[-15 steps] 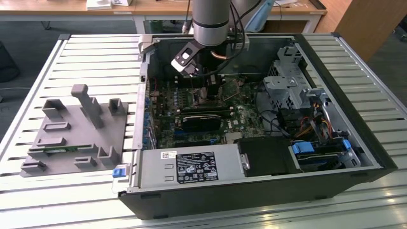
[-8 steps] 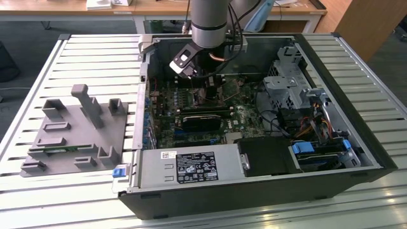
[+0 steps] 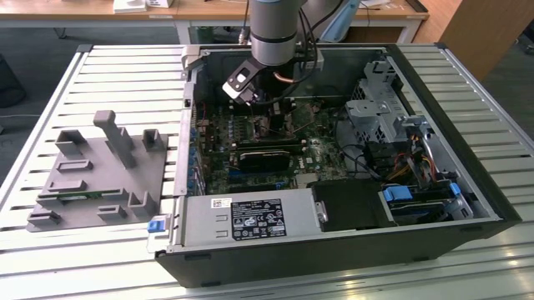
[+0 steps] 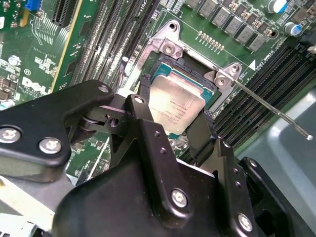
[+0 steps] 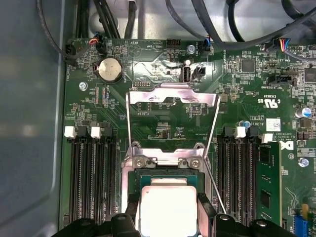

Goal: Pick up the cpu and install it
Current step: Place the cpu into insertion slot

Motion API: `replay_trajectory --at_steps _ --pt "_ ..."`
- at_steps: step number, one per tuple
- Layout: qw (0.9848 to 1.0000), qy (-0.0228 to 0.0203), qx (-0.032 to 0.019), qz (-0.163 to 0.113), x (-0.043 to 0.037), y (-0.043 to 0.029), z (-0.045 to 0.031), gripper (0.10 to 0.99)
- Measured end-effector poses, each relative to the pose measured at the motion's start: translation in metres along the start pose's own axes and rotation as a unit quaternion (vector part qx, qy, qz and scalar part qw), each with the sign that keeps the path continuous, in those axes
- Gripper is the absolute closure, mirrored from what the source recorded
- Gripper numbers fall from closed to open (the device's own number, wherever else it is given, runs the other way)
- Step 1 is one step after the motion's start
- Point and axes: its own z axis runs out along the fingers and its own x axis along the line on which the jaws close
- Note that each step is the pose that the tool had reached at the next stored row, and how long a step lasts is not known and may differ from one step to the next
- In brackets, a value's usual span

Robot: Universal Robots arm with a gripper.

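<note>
I see a white slatted table (image 3: 125, 75) carrying an open PC case (image 3: 334, 256) and, just beside it on the exterior view's left, a grey fixture (image 3: 84, 187).

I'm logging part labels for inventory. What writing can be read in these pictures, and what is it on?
cpu metal top: faint print, too blurred to read.
power supply label: dense print and symbols, too small to read.
motherboard: white markings, too small to quote reliably.
white sticker on the motherboard: too small to read.
</note>
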Motion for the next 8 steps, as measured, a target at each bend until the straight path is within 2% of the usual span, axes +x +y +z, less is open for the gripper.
replay_trajectory --at_steps 8 --pt "1.0 0.0004 0.0001 0.002 0.0011 -0.0003 0.0044 0.545"
